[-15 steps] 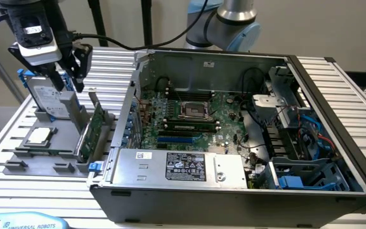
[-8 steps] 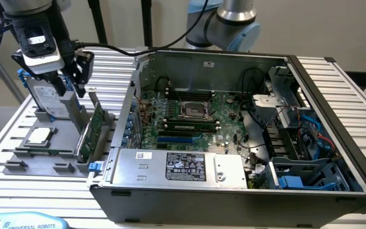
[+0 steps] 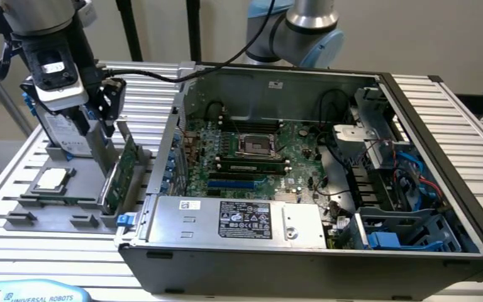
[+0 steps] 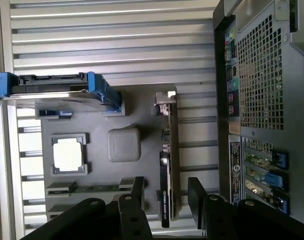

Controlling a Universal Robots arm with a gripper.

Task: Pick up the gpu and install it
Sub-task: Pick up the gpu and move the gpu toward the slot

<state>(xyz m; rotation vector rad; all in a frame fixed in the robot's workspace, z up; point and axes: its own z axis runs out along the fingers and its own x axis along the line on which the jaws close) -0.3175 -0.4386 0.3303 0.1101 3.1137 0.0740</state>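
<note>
Wrist view has my fingers (image 4: 197, 200) spread wide, one on each side of the graphics card (image 4: 168, 165), with a clear gap to either face; I am not touching it. The card stands on its long edge in a slot of the grey holder (image 4: 142, 105) on the worktop (image 4: 107, 40), directly below and between my fingers. Its silver bracket (image 4: 164, 100) is at the end farther from them.

In the exterior view the card (image 3: 124, 167) shows its green face, and my fingers (image 3: 111, 100) hang just above its upper edge. The open computer case (image 3: 309, 264) sits close on one side of my fingers. The hard drive (image 4: 52, 92) and the square chip (image 4: 68, 154) rest in the same holder on the other side.

I judge the card light and stiff, but thin and fragile, with small parts on the green face that would not take a hard squeeze. The flat faces look smooth, so it could slip or tilt if pinched near a corner. The best hold seems to be across both faces near the upper edge, around mid-length, clear of the bracket and of the contact edge down in the slot.
</note>
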